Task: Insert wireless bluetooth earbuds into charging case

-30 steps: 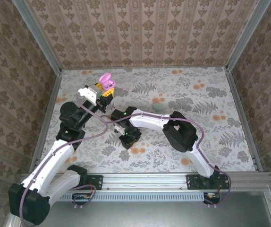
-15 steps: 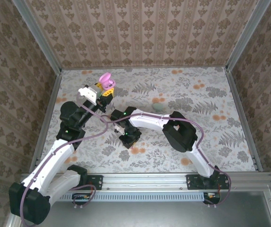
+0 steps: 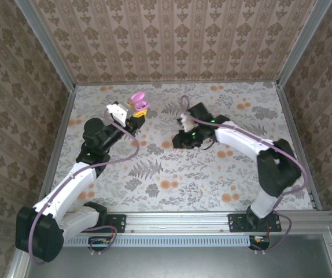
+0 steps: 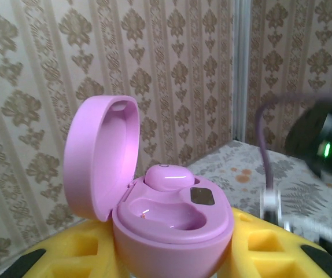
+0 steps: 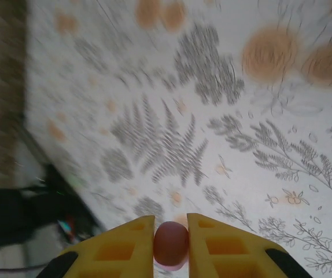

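The right end effector (image 5: pixel 170 225) is clamped shut on a pink earbud (image 5: pixel 170 244), held over the floral counter (image 5: pixel 258 145) just right of centre, toward the far side. The left end effector (image 4: pixel 172 255) grips the open pink charging case (image 4: pixel 172 229) left of centre, lid (image 4: pixel 99 156) upright, a second earbud (image 4: pixel 169 176) seated inside it.

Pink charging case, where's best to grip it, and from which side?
Probably the case by its lower shell, pinched across the sides, coming in low as the left gripper does. The lid stands open and the wells face up, so both stay clear.
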